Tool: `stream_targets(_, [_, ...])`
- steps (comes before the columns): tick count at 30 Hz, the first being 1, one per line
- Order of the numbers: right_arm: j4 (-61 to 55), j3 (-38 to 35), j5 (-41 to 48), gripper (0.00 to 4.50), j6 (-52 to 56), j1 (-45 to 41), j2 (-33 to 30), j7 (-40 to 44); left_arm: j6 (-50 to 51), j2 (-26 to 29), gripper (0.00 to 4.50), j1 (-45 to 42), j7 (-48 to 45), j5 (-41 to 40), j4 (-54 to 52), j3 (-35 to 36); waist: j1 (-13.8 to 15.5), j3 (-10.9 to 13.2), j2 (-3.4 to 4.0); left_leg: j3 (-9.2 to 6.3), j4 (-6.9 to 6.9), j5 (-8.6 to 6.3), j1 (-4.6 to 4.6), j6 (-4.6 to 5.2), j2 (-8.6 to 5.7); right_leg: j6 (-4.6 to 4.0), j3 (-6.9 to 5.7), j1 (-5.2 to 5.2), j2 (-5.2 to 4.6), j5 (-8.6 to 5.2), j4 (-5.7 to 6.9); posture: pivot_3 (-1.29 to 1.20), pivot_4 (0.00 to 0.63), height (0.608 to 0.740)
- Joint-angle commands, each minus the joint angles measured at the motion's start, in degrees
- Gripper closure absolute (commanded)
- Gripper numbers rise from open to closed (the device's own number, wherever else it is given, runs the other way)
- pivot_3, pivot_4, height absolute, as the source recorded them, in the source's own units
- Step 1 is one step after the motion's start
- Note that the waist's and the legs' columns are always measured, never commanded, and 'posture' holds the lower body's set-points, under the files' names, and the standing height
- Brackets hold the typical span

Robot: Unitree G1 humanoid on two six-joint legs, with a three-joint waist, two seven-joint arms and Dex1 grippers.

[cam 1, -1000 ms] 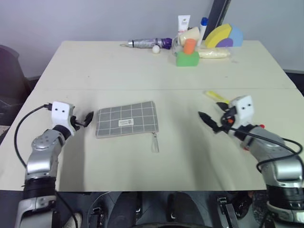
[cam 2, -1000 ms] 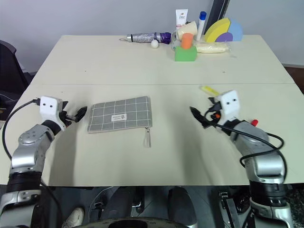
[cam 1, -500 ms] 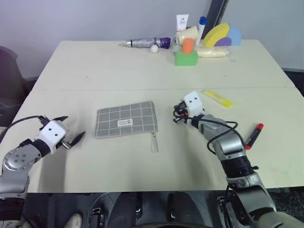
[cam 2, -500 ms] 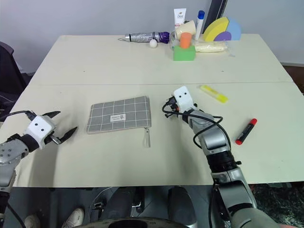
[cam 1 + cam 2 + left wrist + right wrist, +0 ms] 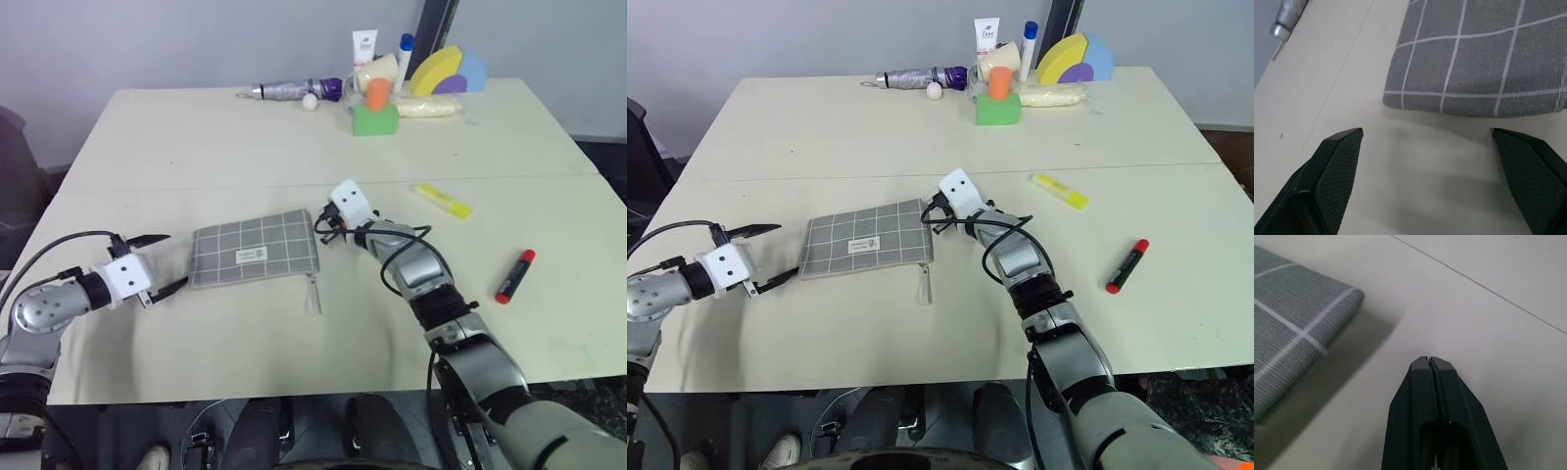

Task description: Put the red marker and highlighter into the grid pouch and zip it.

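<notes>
Grey grid pouch [image 5: 257, 255] lies flat near the middle of the table [image 5: 196, 147], a bit toward my left, zipper pull strap [image 5: 314, 292] trailing toward the front edge. Looks still zipped, though I can't see the zip line well. Highlighter [image 5: 442, 201] and red marker [image 5: 515, 276] both lie loose on the table, well apart from the pouch, toward the right edge; marker nearer the front.

My right gripper [image 5: 320, 221] sits just beside the pouch's far right corner, fingers [image 5: 1433, 382] pressed together on nothing. My left gripper [image 5: 160, 264] is just off the pouch's left edge, fingers [image 5: 1337, 156] spread wide, empty, pouch corner framed between them in the left wrist view.

Step in hand, as I judge it: getting set on the pouch to open it; nothing packed yet. Next I need the left to pin or pinch the left end, while the right spreads and takes the strap to pull the zip. Risk: the pouch slides if not held.

Clutter along the far edge [image 5: 392, 93], not relevant.
</notes>
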Motion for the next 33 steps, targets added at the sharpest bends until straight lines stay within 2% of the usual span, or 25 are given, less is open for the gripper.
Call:
stream_targets(1, [2.51,1.76,-1.48,4.46,-2.21,-2.43,1.7,2.06,-3.37,-1.35,0.0,0.2,-3.23,2.64,1.42,-5.72,-0.03,-0.02,0.02,0.01,0.0,0.0,0.0,0.0,0.0,0.0,0.0,0.0,0.0,0.0,0.02,0.0,0.15,0.74])
stream_targets(8, [4.27,2.98,-2.51,4.46,-3.83,-4.13,3.87,5.86,-6.57,-2.67,0.0,-1.89,-4.93,2.21,2.33,-8.51,-0.01,-0.03,0.01,0.11,0.02,0.02,0.01,0.03,0.0,0.01,-0.01,-0.04,0.01,0.0,0.15,0.0,0.15,0.74])
stream_targets(19, [1.6,4.3,-3.35,4.46,-5.22,-1.88,5.02,9.88,-8.55,-3.16,0.0,-1.77,-7.42,-0.76,-0.22,-9.4,-0.06,-0.04,0.0,0.25,0.11,0.02,0.04,0.05,0.02,0.01,-0.04,-0.15,0.03,0.0,0.44,0.0,0.15,0.74])
stream_targets(21, [1.35,4.28,-3.4,4.5,-5.3,-1.69,5.16,10.06,-8.85,-2.98,0.54,-1.74,-8.13,-1.54,-0.63,-9.47,-0.1,-0.04,0.0,0.27,0.11,0.02,0.04,0.05,0.03,0.01,-0.04,-0.16,0.03,0.0,0.44,0.0,0.15,0.74])
stream_targets(23, [1.31,4.17,-3.48,4.5,-5.36,-1.58,5.19,10.05,-8.43,-2.93,1.28,-1.6,-9.0,-2.59,-1.0,-9.29,-0.1,-0.04,0.0,0.32,0.11,0.02,0.03,0.05,0.05,0.01,-0.04,-0.19,0.04,0.0,0.45,0.0,0.15,0.74])
stream_targets(29, [-0.08,2.94,-3.14,4.5,-5.98,-0.77,4.59,9.48,-7.21,-3.23,4.41,-1.18,-9.08,-4.75,-2.23,-8.16,-0.07,-0.03,-0.01,0.34,0.14,0.02,0.03,0.05,0.07,0.01,-0.04,-0.22,0.05,0.0,0.46,0.0,0.15,0.74])
stream_targets(33, [-3.81,-0.95,-2.24,4.5,-5.89,0.21,2.65,6.8,-1.33,-4.9,4.46,-1.01,-7.14,-8.12,-6.65,-6.54,-0.02,-0.02,-0.02,0.34,0.16,0.02,0.0,0.05,0.08,0.01,-0.03,-0.24,0.05,0.0,0.47,0.0,0.15,0.74])
